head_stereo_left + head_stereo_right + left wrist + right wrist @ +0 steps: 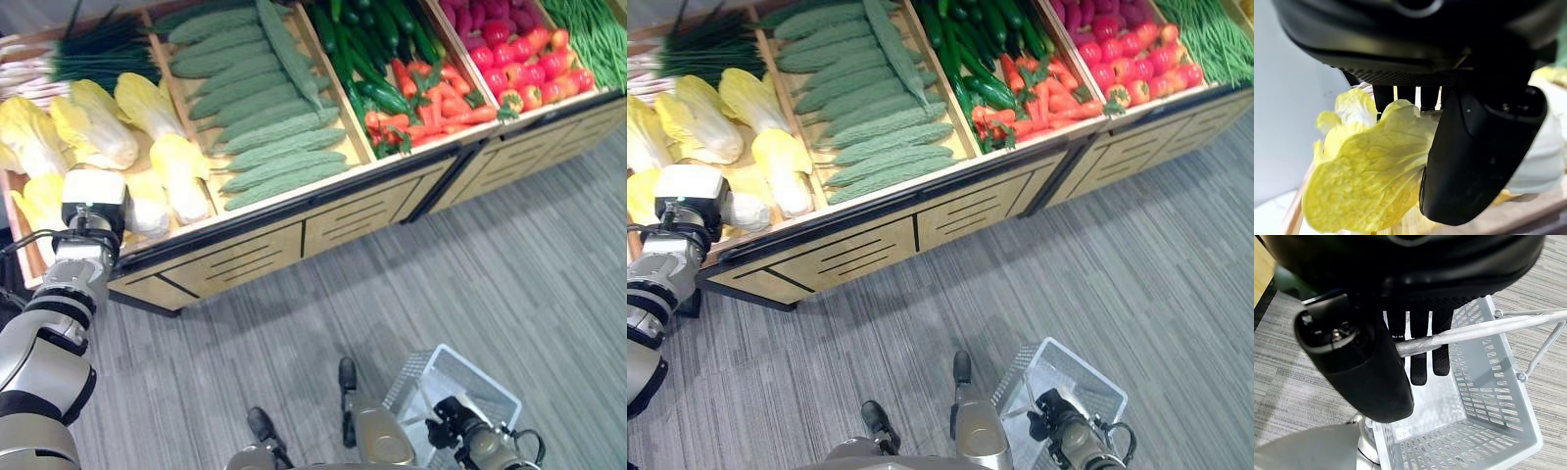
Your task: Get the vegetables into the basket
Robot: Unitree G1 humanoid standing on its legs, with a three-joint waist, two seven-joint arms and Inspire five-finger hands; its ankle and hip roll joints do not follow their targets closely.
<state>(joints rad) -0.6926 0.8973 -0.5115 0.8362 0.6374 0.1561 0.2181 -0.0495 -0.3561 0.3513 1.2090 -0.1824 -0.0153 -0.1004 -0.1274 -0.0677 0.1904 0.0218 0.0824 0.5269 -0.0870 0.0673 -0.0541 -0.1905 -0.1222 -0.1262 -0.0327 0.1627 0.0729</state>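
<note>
Left hand [1474,147]: thumb and fingers closed around a yellow cabbage [1366,181], over the stall's [294,240] front edge. Right hand [1366,367]: curled around the basket [1484,396] handle [1488,328]; open grey floor [490,264] between.

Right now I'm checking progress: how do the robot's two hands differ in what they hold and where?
The left hand has its fingers and thumb round a yellow cabbage at the stand's bin; the right hand grips the basket's handle over the floor. The cabbage is leafy; the basket is empty plastic. Both hands are shut on something.
</note>
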